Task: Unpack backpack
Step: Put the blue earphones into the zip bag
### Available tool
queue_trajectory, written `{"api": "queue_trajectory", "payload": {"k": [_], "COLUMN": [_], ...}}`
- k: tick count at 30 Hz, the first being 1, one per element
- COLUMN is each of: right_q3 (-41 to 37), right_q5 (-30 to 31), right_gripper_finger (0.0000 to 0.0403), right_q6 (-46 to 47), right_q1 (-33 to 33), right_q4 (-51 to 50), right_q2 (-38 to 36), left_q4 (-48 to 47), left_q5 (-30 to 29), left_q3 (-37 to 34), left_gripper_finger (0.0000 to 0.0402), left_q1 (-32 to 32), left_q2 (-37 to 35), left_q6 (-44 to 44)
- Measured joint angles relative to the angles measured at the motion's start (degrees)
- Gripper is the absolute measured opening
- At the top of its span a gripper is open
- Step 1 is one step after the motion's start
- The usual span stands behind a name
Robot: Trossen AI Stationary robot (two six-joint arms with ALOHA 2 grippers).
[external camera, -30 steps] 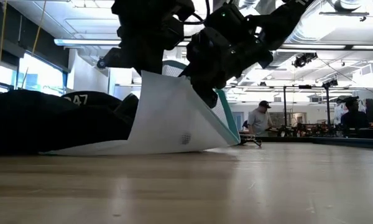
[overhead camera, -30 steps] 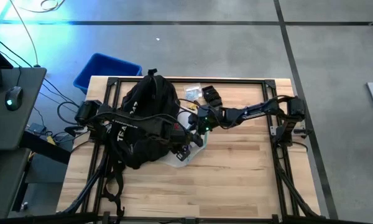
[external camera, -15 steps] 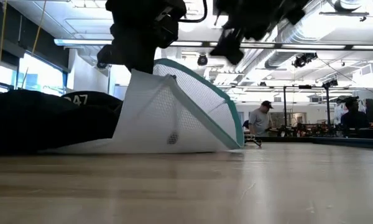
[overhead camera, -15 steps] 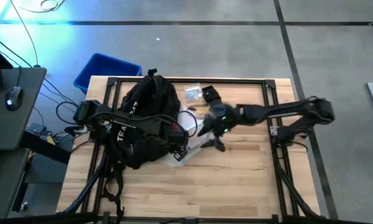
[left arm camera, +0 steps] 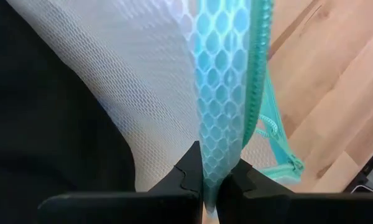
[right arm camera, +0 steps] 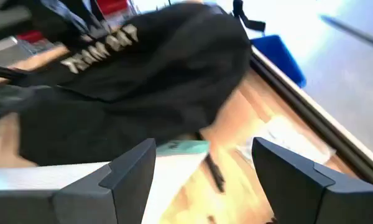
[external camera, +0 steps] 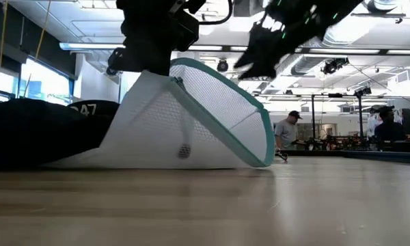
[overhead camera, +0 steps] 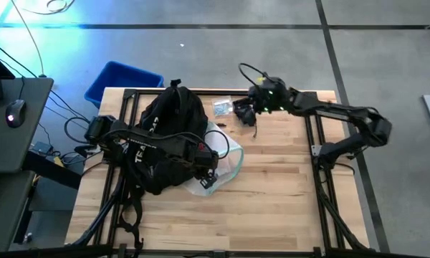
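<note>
The black backpack (overhead camera: 165,140) lies on the table's left half. Next to it stands a white mesh pouch (external camera: 191,119) with a teal zip edge, also seen from above (overhead camera: 226,154). Its lower side rests on the table and its left end is at the backpack. My left gripper (left arm camera: 210,182) is shut on the pouch's top, above it (external camera: 165,65). My right gripper (right arm camera: 205,171) hangs open in the air near the table's far edge (overhead camera: 249,115), well clear of the pouch, with nothing between its fingers. My left gripper pinches a teal mesh band of the pouch (left arm camera: 216,146) between its two fingers (left arm camera: 189,168), at the pouch's raised top. The fingers come steeply from above. The pouch hangs spread below them like a tent, with its bottom edge (external camera: 191,164) on the table.
A clear packet (overhead camera: 221,107) and a small dark item (overhead camera: 240,109) lie by the far edge, under my right gripper. A blue bin (overhead camera: 122,79) stands on the floor beyond the far left corner. The near and right parts of the tabletop (overhead camera: 287,201) are bare wood.
My right gripper has left the pouch's side, risen, and swung toward the table's far edge. The pouch has spread out: its teal-edged side has swung outward, away from the backpack, while the top held by my left gripper stayed in place.
</note>
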Motion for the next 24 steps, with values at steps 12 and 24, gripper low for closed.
{"api": "queue_trajectory", "payload": {"k": [12, 24], "right_q3": [20.14, 32.03], "right_q5": [3.58, 12.07], "right_gripper_finger": [0.0247, 0.0238], "right_q6": [-11.96, -15.25], "right_q1": [-2.68, -2.63], "right_q4": [-10.33, -17.46], "right_q2": [28.15, 41.38], "left_q4": [0.29, 1.0], "left_q5": [0.67, -0.06], "left_q3": [0.0, -0.02], "left_gripper_finger": [0.0, 0.0], "left_q1": [-1.07, -1.85], "left_q2": [0.0, 0.0], "left_q6": [-7.59, -11.01]}}
